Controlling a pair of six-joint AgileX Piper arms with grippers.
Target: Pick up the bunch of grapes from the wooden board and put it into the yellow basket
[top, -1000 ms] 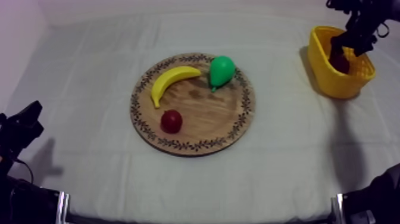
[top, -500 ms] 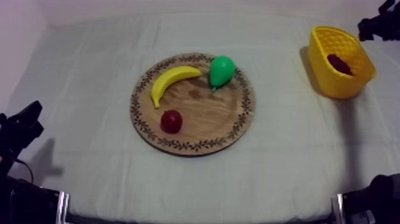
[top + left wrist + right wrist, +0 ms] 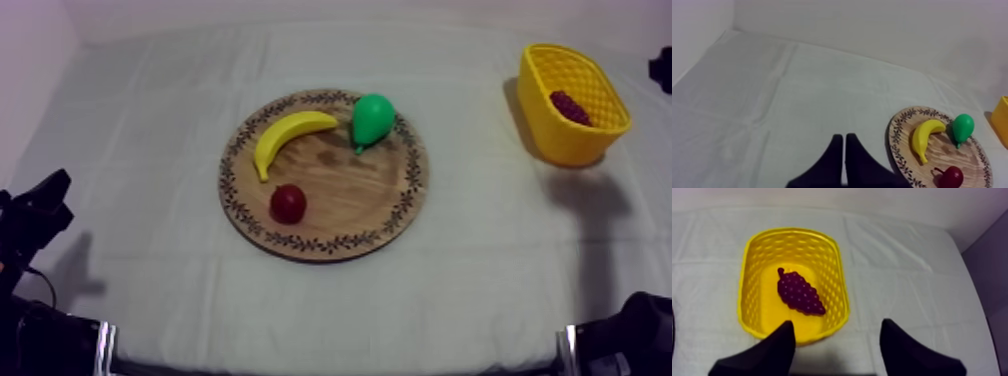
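The bunch of grapes [image 3: 800, 293], dark purple, lies on the floor of the yellow basket [image 3: 842, 283]. In the top view the grapes [image 3: 570, 105] show inside the basket [image 3: 560, 140] at the table's back right. My right gripper [image 3: 837, 335] hangs high, off to the right of the basket, open, with nothing between its fingers [image 3: 783, 344]. My left gripper [image 3: 843, 142] is shut on nothing, a narrow wedge over bare cloth to the left of the wooden board [image 3: 899, 150].
The round wooden board [image 3: 395, 210] sits mid-table with a banana [image 3: 285, 135], a green pear [image 3: 372, 118] and a small red fruit [image 3: 288, 203] on it. Part of my right arm [image 3: 662, 70] shows at the far right edge.
My right gripper let go of the grapes in the basket, then rose and drew back to the right edge of the top view. The left arm has not moved.
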